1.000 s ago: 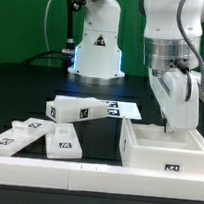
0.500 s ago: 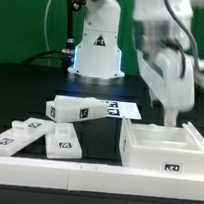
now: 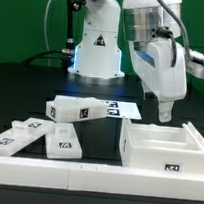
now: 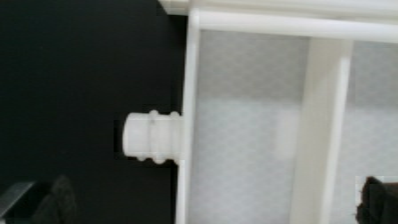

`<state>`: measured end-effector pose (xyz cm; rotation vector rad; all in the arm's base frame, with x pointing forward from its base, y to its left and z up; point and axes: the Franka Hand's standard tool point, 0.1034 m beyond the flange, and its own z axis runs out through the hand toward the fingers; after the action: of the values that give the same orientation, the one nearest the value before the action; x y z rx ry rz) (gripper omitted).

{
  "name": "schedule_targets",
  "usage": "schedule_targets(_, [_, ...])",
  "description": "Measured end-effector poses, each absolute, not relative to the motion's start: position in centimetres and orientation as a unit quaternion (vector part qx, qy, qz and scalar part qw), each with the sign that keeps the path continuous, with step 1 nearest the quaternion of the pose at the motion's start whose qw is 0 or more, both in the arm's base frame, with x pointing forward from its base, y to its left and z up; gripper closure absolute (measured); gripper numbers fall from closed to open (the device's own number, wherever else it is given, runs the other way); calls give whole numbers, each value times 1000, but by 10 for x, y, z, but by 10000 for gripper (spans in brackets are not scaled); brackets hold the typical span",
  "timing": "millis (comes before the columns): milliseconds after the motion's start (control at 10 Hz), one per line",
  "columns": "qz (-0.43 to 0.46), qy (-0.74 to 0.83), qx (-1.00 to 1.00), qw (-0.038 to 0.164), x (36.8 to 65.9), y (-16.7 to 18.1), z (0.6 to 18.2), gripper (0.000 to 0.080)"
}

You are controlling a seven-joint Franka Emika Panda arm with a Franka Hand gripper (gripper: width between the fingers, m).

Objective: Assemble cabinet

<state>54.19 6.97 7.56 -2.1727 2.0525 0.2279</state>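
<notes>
One boxy white cabinet — ribbed knob

black table, cabinet, loose panels, marker board

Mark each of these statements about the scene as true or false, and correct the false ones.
1. The gripper hangs above the cabinet box. True.
2. The fingers are shut on a loose white part. False: they stand wide apart and hold nothing.
3. A small ribbed knob sticks out from an outer wall of the box. True.
4. The box is closed by a lid on top. False: its top is open and the inside shows.
5. Loose white parts lie on the black table, toward the exterior view's left of the box. True.
</notes>
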Motion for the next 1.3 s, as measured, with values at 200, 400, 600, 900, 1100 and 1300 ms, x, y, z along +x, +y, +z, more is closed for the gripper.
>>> schedule_targets(200, [101,750,-651,61,544,44,96,4])
schedule_targets(400, [87,758,-642,69,540,38,101,4])
schedule_targets(600, [93,795,-595,65,539,40,99,4])
schedule_targets(900, [113,817,-564,44,537,29,94,4])
schedule_targets(1100, [96,803,-586,46,557,-16,99,4])
schedule_targets(1300, [99,802,-587,42,554,-9,96,4])
